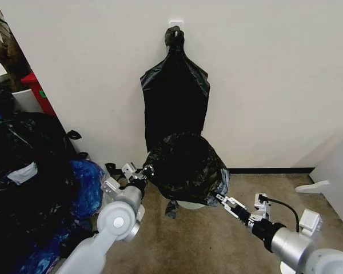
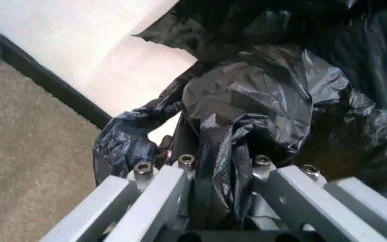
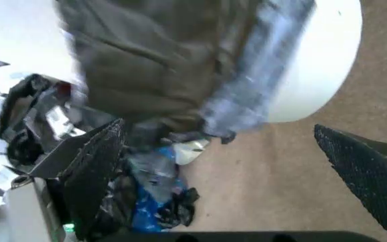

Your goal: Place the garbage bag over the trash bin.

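Observation:
The glossy black garbage bag (image 1: 186, 165) is draped over the white trash bin (image 1: 191, 205), whose base shows just below the bag's hem. My left gripper (image 1: 146, 173) is at the bag's left side, shut on a bunched fold of it. In the left wrist view the garbage bag (image 2: 247, 101) runs down between the fingers (image 2: 163, 186). My right gripper (image 1: 223, 201) is open, low at the bag's right edge and holding nothing. In the right wrist view the right gripper (image 3: 234, 176) is spread before the trash bin (image 3: 314, 65), half covered by the garbage bag (image 3: 159, 65).
A flat bunch of black bags (image 1: 174, 97) hangs from a wall hook right behind the bin. A big heap of stuffed black and blue bags (image 1: 28, 182) crowds the left, with a red box (image 1: 37, 91) behind it. Bare carpet (image 1: 206, 240) lies in front.

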Controlling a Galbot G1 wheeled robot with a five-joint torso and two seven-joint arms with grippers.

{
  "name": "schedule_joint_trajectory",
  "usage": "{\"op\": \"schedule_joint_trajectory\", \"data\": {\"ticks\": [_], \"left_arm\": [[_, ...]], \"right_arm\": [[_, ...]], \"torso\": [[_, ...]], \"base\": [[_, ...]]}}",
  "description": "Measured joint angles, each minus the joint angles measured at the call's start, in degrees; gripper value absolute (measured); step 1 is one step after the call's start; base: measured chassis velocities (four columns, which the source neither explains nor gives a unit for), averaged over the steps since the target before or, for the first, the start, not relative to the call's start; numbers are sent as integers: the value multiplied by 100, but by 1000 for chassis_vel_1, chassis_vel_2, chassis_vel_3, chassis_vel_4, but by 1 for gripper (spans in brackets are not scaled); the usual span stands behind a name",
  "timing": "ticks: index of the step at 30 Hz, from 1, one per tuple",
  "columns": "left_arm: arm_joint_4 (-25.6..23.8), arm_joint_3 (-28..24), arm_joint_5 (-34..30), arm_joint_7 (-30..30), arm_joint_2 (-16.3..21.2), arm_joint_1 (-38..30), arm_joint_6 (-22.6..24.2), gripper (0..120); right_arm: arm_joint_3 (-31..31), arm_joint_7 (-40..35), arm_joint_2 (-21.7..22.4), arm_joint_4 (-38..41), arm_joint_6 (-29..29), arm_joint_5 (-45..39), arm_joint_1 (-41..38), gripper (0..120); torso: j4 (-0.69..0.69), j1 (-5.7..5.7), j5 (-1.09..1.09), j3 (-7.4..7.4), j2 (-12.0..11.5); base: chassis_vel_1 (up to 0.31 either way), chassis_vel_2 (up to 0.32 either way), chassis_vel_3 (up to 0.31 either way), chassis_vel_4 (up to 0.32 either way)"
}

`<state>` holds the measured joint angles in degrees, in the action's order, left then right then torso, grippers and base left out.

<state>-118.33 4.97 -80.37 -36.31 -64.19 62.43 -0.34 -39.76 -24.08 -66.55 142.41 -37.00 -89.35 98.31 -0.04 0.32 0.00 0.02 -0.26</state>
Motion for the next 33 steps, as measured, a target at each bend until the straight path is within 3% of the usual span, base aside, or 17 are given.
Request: {"op": "schedule_joint_trajectory", "data": {"ticks": [11, 20, 33], "left_arm": [[-116, -96, -81, -139, -151, -15, 91, 5], [-389, -22, -541, -214, -159, -5, 127, 5], [-469, 5, -764, -200, -154, -57, 176, 5]], "right_arm": [[394, 9, 56, -587, 233, 780, -373, 100], [606, -29, 127, -1328, 248, 1115, -760, 100], [692, 309, 123, -1613, 51, 1335, -778, 100]], "torso": [[1, 0, 1, 0, 0], [1, 0, 2, 0, 0], [1, 0, 1, 0, 0]], "base": [[0, 0, 0, 0], [0, 0, 0, 0], [0, 0, 0, 0]]}}
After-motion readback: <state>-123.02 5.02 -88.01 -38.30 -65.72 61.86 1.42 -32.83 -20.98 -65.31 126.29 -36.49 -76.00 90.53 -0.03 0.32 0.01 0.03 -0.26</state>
